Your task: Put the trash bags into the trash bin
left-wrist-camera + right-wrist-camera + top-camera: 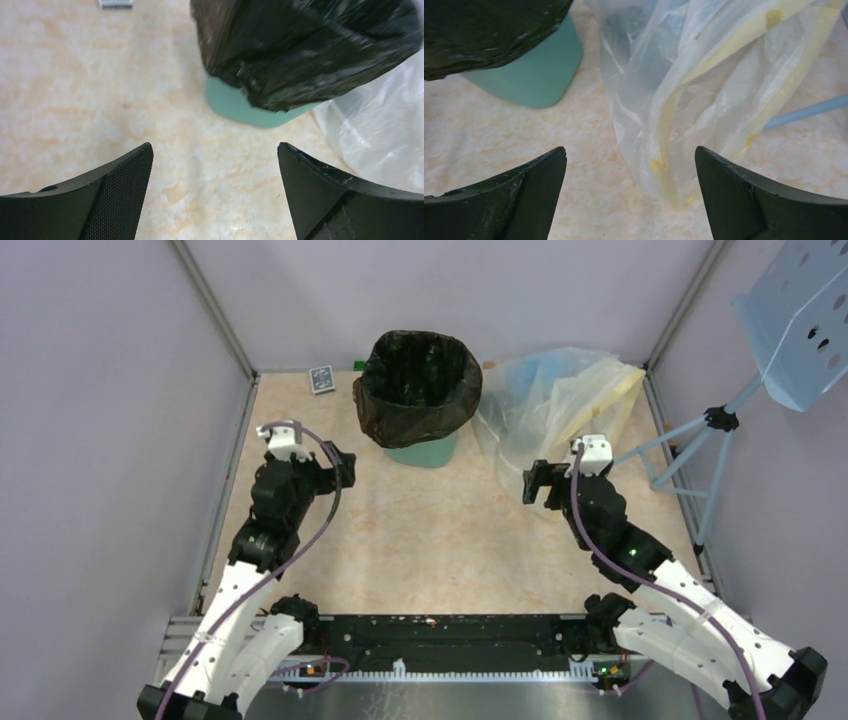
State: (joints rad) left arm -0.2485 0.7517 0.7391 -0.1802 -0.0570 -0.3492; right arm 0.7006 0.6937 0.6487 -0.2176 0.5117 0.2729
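Beige marbled surface (440, 540), boxed in by plain grey walls (110, 440) left, back and right, with metal posts (215, 310) in the two far corners. A black rail (440, 635) along the near edge carries both arm bases. The bin (425, 452) stands upright at far centre, close to the back wall. The black bag (418, 380) is in it, mouth open, folded out over the rim and hanging down the sides; only the green bottom band shows. Clear and yellowish bags (550, 410) are heaped just right of the bin, up to the far right corner; cannot tell whether they touch it. A small dark card box (321, 379) lies by the back wall left of the bin, with a tiny green item (358, 364) next to it. A blue stand (700, 455) has its legs at the right edge and a perforated blue panel (800, 315) up top. Left fingers (125, 185) are spread wide and hold nothing, near the left wall and short of the bin. Right fingers (734, 190) are spread wide and hold nothing, just in front of the clear bags. Bare surface runs between the two arms and from the bin to the rail. The left arm sits tight to the left wall; the right arm has the clear bags and stand legs close by.
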